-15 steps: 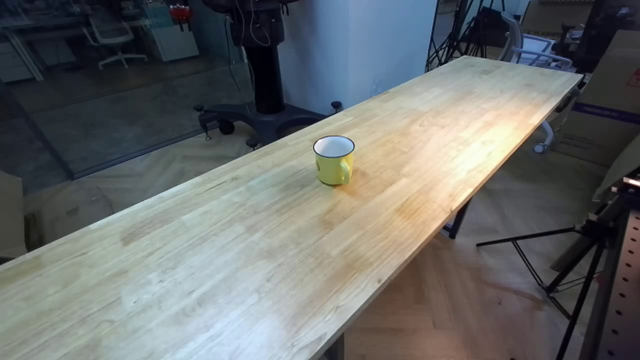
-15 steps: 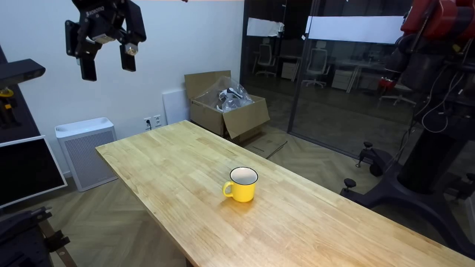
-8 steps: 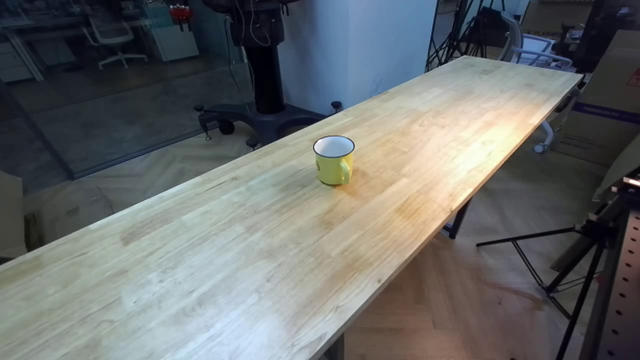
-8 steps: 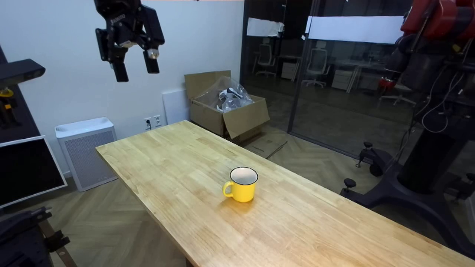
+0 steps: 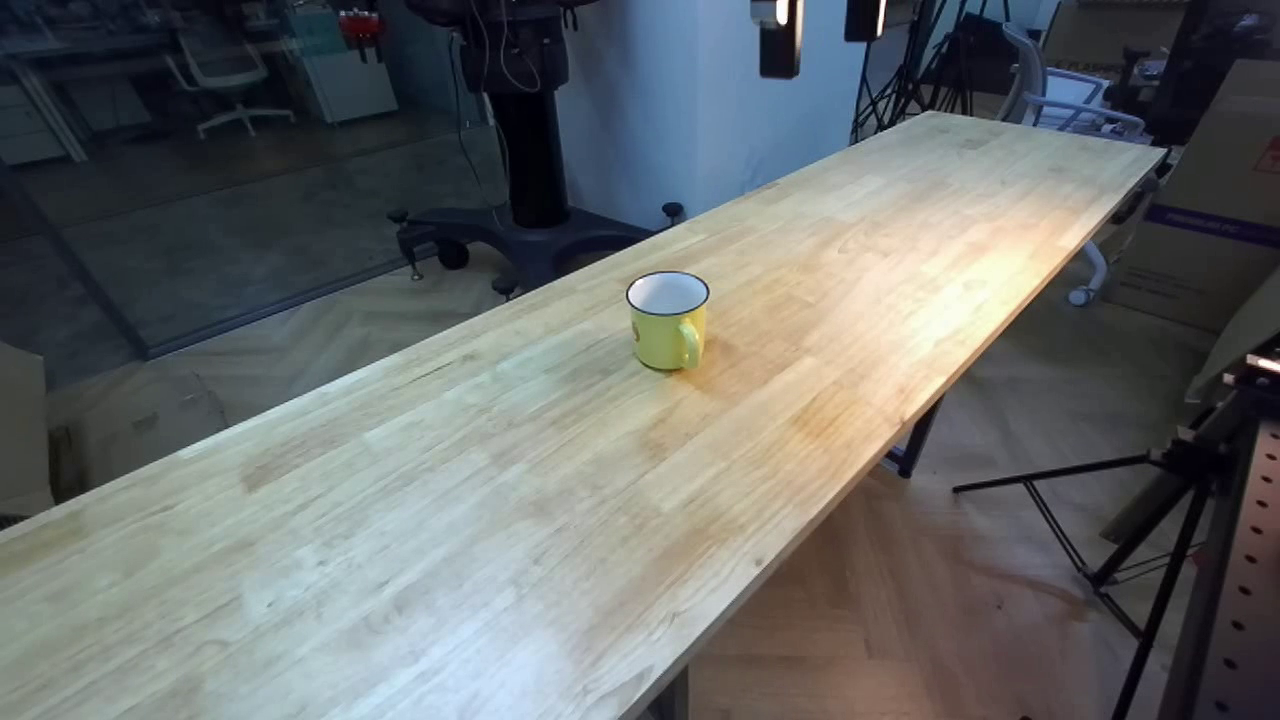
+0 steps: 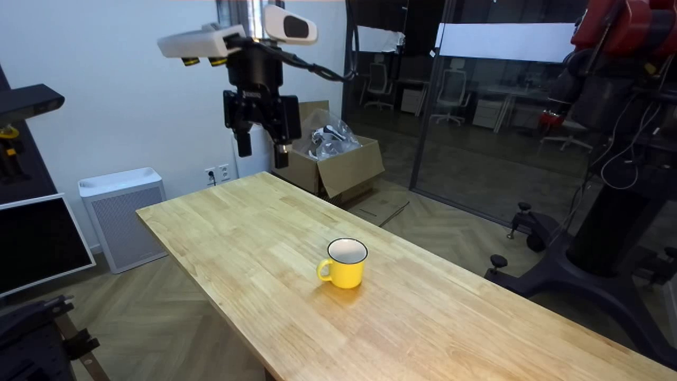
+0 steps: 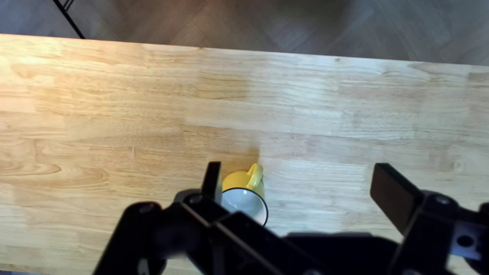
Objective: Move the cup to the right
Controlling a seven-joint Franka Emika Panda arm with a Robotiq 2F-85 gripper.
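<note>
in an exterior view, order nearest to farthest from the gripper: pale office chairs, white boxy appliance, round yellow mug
1. Round yellow mug, on the wooden table.
2. White boxy appliance, beyond the table.
3. Pale office chairs, behind the glass wall.

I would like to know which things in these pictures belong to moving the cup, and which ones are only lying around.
For the job:
yellow cup, upright on the wooden table
end effector, open and apart from the cup

Only around:
open cardboard box
white grilled unit, perhaps an air purifier
dark screen
office chair
black tripod
dark wheeled stand
</note>
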